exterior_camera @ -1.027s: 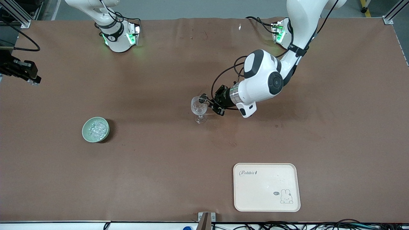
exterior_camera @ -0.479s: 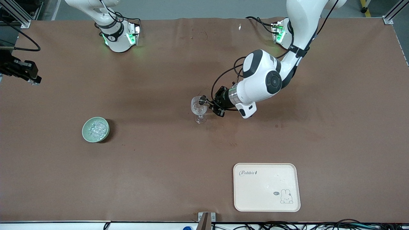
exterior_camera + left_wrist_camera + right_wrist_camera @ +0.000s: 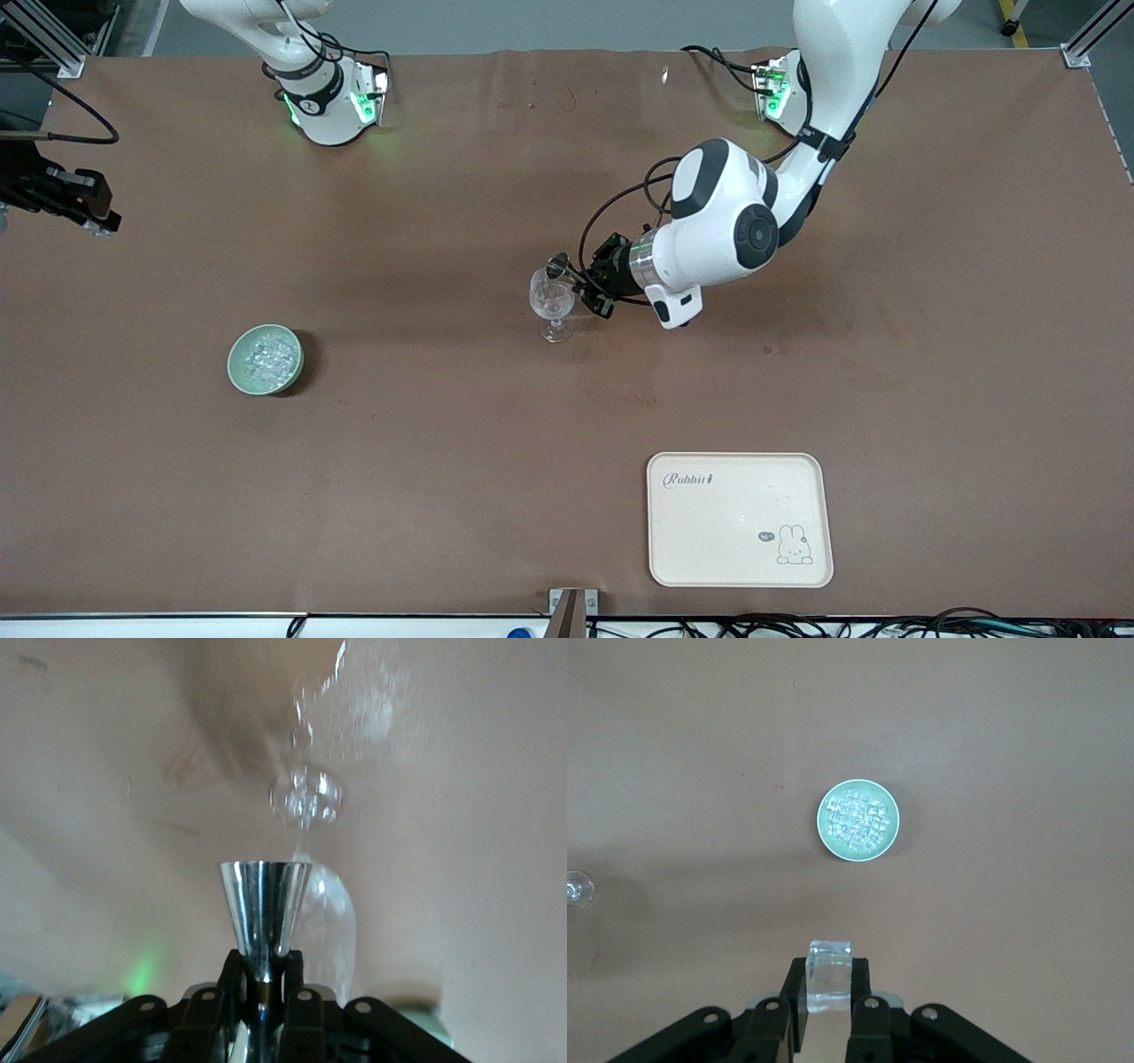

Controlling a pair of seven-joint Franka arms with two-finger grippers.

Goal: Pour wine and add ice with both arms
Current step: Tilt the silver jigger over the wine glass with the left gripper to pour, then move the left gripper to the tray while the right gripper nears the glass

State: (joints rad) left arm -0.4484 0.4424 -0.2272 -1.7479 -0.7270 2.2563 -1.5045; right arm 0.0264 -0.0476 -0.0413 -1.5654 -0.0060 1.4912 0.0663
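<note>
A clear wine glass [image 3: 552,303] stands mid-table. Just above its rim my left gripper [image 3: 580,282] is shut on the stem of a small shiny metal cup [image 3: 558,263]. In the left wrist view the fingers [image 3: 264,979] pinch that cup [image 3: 265,904] with the blurred glass [image 3: 306,799] under it. My right gripper [image 3: 830,992] is shut on one clear ice cube [image 3: 830,974], high over the table near the green bowl [image 3: 824,819] of ice [image 3: 859,819]. In the front view it [image 3: 93,220] shows at the right arm's end. Wine is out of view.
The green bowl [image 3: 232,365] with ice [image 3: 266,354] sits toward the right arm's end, nearer the front camera than the glass. A cream tray [image 3: 740,520] with a rabbit drawing lies near the front edge toward the left arm's end.
My left gripper has risen a little with the metal cup, which now sits slightly higher over the glass rim. The right gripper held still; glass, bowl and tray stayed put.
</note>
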